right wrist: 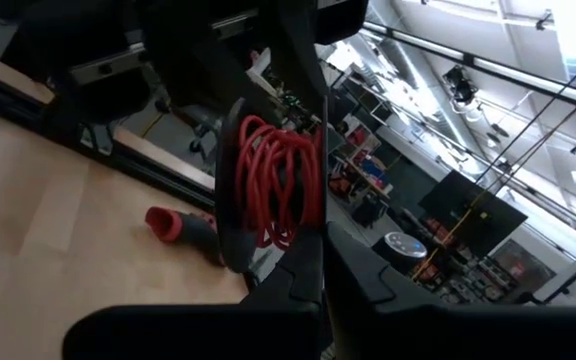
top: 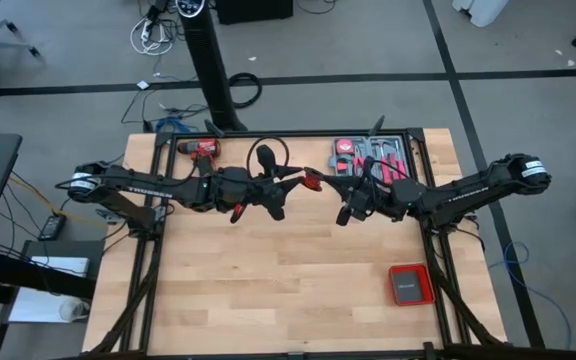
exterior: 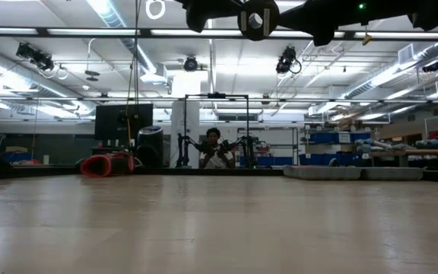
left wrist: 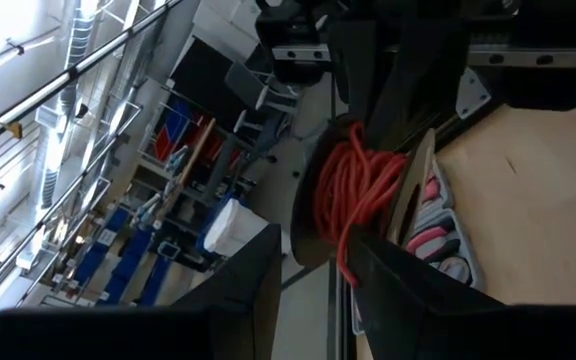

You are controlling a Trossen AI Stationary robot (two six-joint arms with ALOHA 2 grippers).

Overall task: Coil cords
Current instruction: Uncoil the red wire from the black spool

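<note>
Left claw (top: 303, 182) is up off the tabletop (top: 288, 280) near the middle, toward the far edge, fingers spread w/ the red cord (top: 312, 181) coil sitting betw. them. Left wrist view shows the cord (left wrist: 360, 195) as a bundle of thin red loops against a dark flat piece, one dark finger (left wrist: 418, 290) just below it; can't tell if the fingers actually press the loops.

Right claw (top: 342, 214) is also raised, just beside the left one, fingers pressed together. Right wrist view: its shut fingers (right wrist: 313, 265) meet right under the cord (right wrist: 273, 185) coil, tips at the lower loops. Whether any strand is pinched betw. them can't be made out.

Both arms reach in from opposite sides & nearly meet over the tabletop. Low view shows dark arm parts along the top edge, w/ the cord's dark round spool betw. them.

Other stuff: red-and-black drill (top: 200, 148) at far-left of tabletop, tool tray (top: 373, 156) w/ red-handled tools at far-right, flat red box (top: 409, 284) w/ grey middle near right, toward the near edge, well apart from the claws. Person (exterior: 214, 151) seated in the room beyond, far off.
</note>
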